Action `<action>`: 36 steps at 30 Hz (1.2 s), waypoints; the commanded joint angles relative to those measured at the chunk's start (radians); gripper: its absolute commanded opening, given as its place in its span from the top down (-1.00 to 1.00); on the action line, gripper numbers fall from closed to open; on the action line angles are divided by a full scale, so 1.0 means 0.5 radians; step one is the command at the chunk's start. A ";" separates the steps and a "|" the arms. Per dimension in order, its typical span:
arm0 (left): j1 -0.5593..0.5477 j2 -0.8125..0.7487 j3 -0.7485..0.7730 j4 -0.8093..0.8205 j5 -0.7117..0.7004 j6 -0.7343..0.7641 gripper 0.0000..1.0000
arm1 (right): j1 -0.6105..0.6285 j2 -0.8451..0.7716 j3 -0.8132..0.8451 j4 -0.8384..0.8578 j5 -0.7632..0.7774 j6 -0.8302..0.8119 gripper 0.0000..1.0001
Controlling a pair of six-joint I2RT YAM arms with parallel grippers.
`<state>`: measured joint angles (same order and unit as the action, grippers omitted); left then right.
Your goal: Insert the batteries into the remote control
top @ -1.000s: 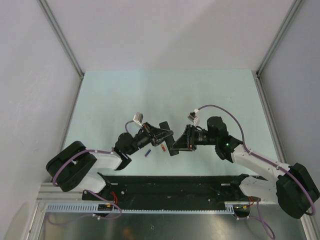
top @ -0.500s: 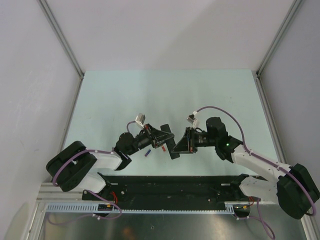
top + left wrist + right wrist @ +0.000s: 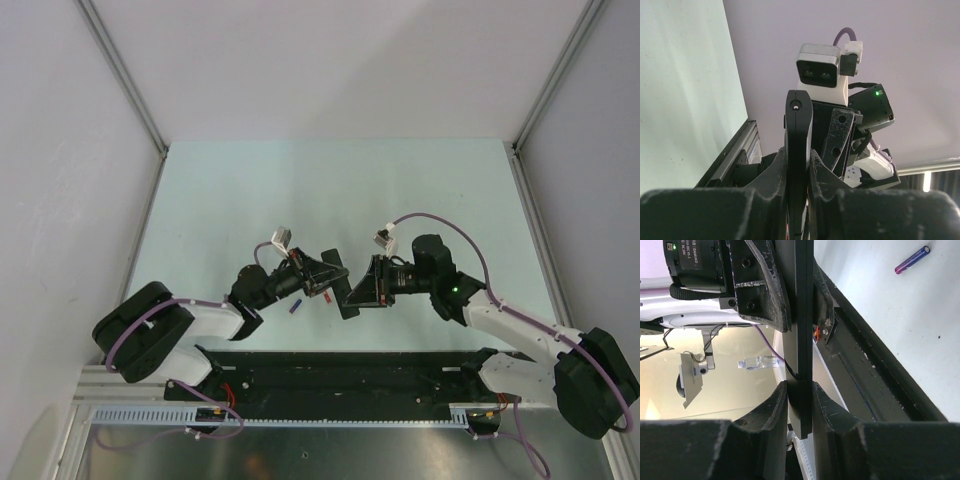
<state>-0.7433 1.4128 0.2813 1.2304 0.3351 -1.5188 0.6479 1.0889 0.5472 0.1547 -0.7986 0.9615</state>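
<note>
The remote control [image 3: 799, 125] is held by both arms at once, over the table [image 3: 250, 190]. The left gripper [image 3: 799, 161] is closed on it. In the left wrist view the black bar stands upright exactly between the two left fingers [image 3: 775, 172]. Both fingers press on its sides, and its rounded end sticks out well past the fingertips.

The right gripper [image 3: 800, 390] is also closed on the same bar, with only the thickness of the bar between the jaws. In the right wrist view the remote control passes straight between the right fingers [image 3: 771, 412] and touches both of them. It continues beyond the fingertips up to the left gripper, which clamps it further along. So the two grippers face each other, tip towards tip, with the bar between them.

The purple-blue battery [image 3: 912, 259] lies flat on the table. In the right wrist view it is well apart from the right fingers, off to their right side and beyond the tips. In the top view the red-orange battery [image 3: 326, 294] shows on the table near the left fingertips, close to the remote control.
</note>
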 commanded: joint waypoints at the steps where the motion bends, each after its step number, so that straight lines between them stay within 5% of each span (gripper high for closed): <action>1: 0.008 -0.015 0.060 0.675 0.176 -0.070 0.99 | -0.026 0.059 0.004 -0.027 0.069 0.004 0.82; 9: -0.050 -0.101 0.026 0.675 0.373 -0.018 1.00 | -0.096 0.160 0.114 0.108 0.100 0.028 1.00; 36: -0.287 -0.135 -0.050 0.641 0.554 0.092 1.00 | -0.287 0.368 0.329 0.338 0.226 0.086 0.92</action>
<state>-0.7712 1.3911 0.2779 1.2552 0.3031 -1.4731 0.5732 1.2263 0.6220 0.1917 -0.9798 0.9936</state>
